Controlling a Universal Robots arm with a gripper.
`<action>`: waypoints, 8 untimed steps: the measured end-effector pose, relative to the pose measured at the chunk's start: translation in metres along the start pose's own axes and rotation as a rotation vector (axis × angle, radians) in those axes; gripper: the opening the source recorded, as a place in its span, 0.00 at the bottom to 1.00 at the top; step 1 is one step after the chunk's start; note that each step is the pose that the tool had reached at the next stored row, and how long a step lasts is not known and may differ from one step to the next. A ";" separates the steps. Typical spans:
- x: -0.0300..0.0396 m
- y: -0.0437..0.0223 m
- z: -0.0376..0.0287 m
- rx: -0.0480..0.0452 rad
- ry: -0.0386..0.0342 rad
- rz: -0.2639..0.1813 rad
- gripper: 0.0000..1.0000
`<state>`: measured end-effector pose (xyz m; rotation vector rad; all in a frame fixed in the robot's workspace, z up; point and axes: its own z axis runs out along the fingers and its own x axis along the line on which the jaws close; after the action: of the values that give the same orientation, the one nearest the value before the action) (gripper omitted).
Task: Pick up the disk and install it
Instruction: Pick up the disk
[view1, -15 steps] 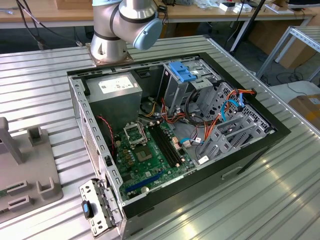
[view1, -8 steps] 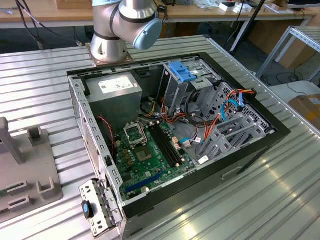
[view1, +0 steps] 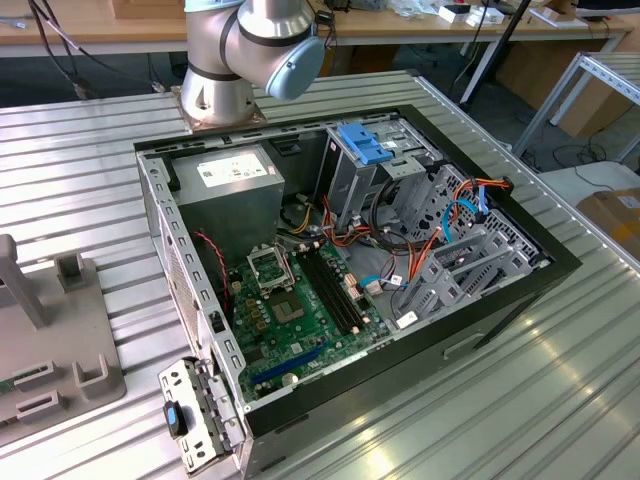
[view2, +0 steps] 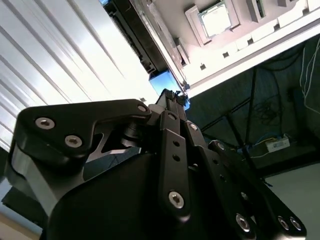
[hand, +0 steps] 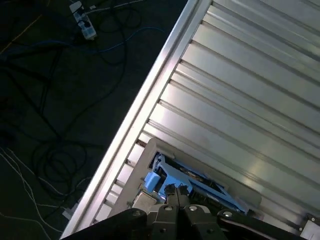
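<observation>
In the exterior view, a grey fixture (view1: 60, 350) sat at nine o'clock of the open computer case (view1: 350, 270), my arm's base (view1: 220, 60) at twelve. My claw (hand: 176, 191), tips pressed together, hung right at the disk (hand: 165, 175) by the table (hand: 240, 115) edge.

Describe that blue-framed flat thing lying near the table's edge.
The disk is a flat rectangular drive framed by a bright blue plastic carrier with a tab at one end. It lies in a pale grey holder on the ribbed metal table, near its edge. The black gripper is close over it; contact cannot be told.
</observation>
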<state>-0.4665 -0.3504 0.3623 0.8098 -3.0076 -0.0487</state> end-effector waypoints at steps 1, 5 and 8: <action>0.0000 0.0000 0.0001 0.0004 0.0009 -0.024 0.11; 0.0000 0.0000 0.0004 0.0025 0.0053 -0.142 0.11; 0.0000 0.0000 0.0004 0.0035 0.0075 -0.201 0.11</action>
<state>-0.4665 -0.3504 0.3619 1.1067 -2.9082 -0.0442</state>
